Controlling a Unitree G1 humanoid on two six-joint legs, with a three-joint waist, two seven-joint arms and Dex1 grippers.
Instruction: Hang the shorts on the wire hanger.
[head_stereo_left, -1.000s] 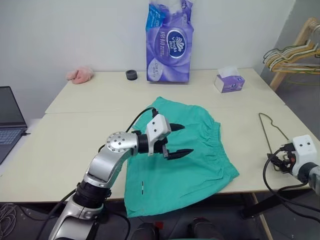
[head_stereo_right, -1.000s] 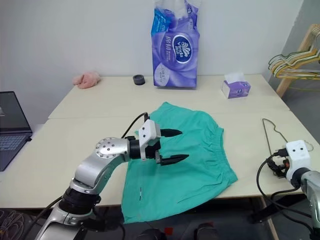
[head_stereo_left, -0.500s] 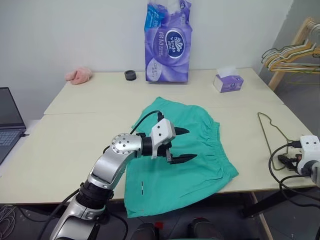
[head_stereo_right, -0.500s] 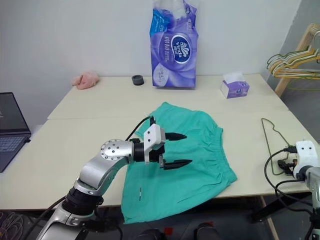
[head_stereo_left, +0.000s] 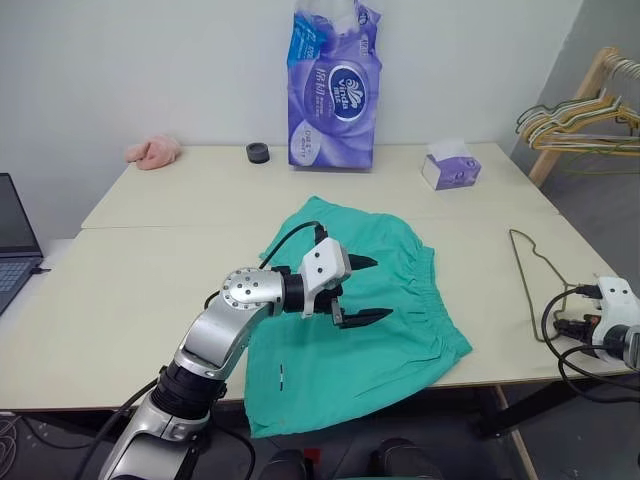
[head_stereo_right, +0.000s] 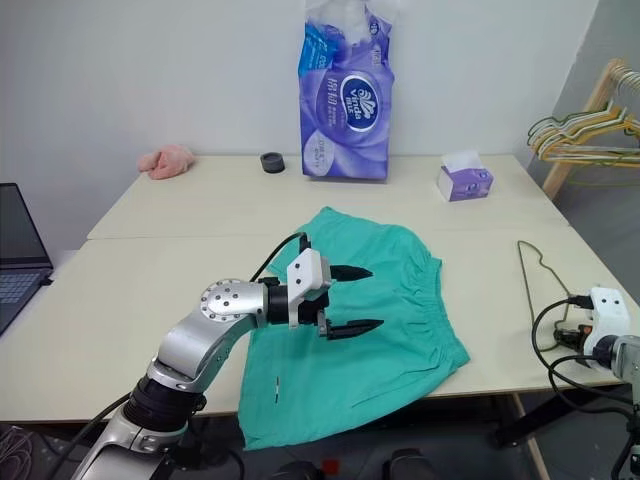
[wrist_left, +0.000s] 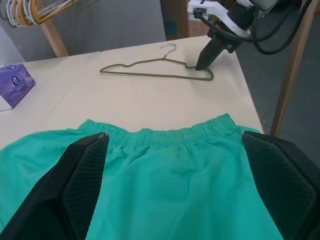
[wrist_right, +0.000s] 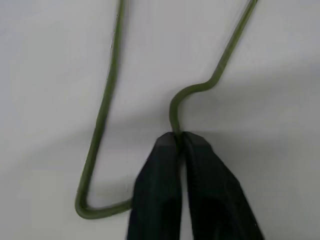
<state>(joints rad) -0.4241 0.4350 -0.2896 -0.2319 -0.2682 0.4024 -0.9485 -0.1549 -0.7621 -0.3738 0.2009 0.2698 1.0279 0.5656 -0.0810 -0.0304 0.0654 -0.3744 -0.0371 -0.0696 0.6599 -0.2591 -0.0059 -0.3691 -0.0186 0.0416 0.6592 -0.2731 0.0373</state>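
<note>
Teal shorts (head_stereo_left: 365, 300) flat on table (head_stereo_left: 140, 260), unhung; right gripper (wrist_right: 179, 137) jaws pinching wire hanger (wrist_left: 155, 70); left gripper (head_stereo_left: 358, 290) jaws spread above.

**Soft, bright room light**

The light is even and bright — no glare on the table (head_stereo_left: 120, 280). A soft shadow lies under the left gripper (head_stereo_left: 362, 290) on the shorts (head_stereo_left: 400, 340). Up close, the right gripper (wrist_right: 179, 137) looks a bit blurry, and the hanger (wrist_right: 105, 115) casts a faint shadow — pale and grey.
</note>
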